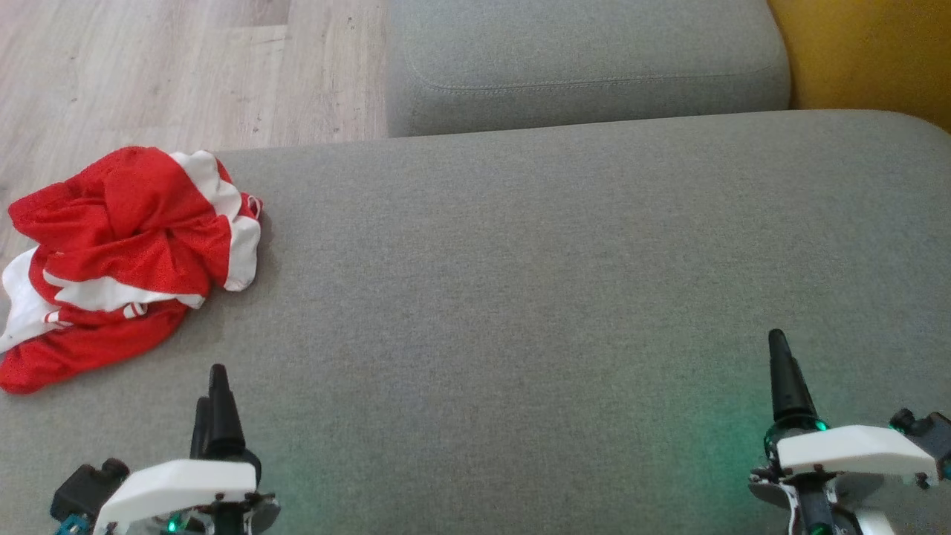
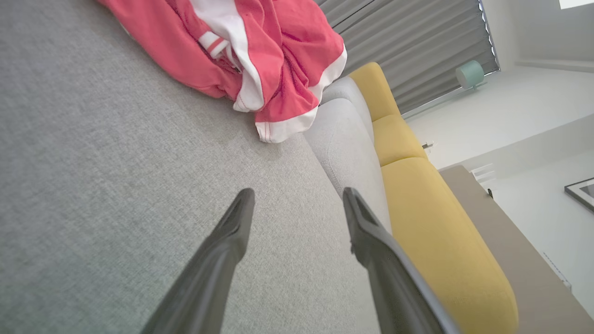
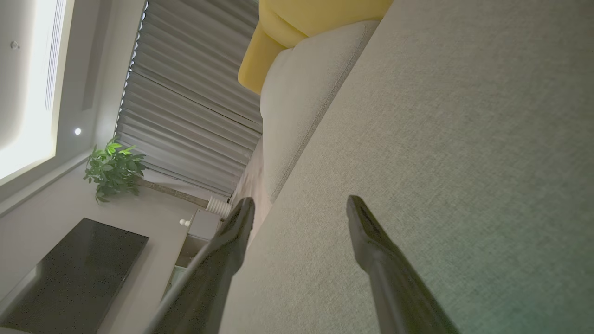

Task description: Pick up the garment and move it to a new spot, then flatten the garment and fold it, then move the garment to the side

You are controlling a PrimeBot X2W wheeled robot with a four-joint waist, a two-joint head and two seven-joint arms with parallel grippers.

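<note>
A crumpled red and white garment (image 1: 126,253) lies in a heap at the left edge of the grey sofa seat (image 1: 520,297), partly hanging over that edge. In the left wrist view the garment (image 2: 250,55) fills the top, beyond the fingers. My left gripper (image 1: 212,386) hovers over the cushion near the front, just below and right of the garment, open and holding nothing (image 2: 297,197). My right gripper (image 1: 776,349) stands far to the right over bare cushion, also open and empty (image 3: 299,204).
A second grey cushion (image 1: 587,67) sits behind the seat, with a yellow cushion (image 1: 869,52) at the back right. Wooden floor (image 1: 148,67) lies beyond the left edge. A wide stretch of grey seat spreads between the two grippers.
</note>
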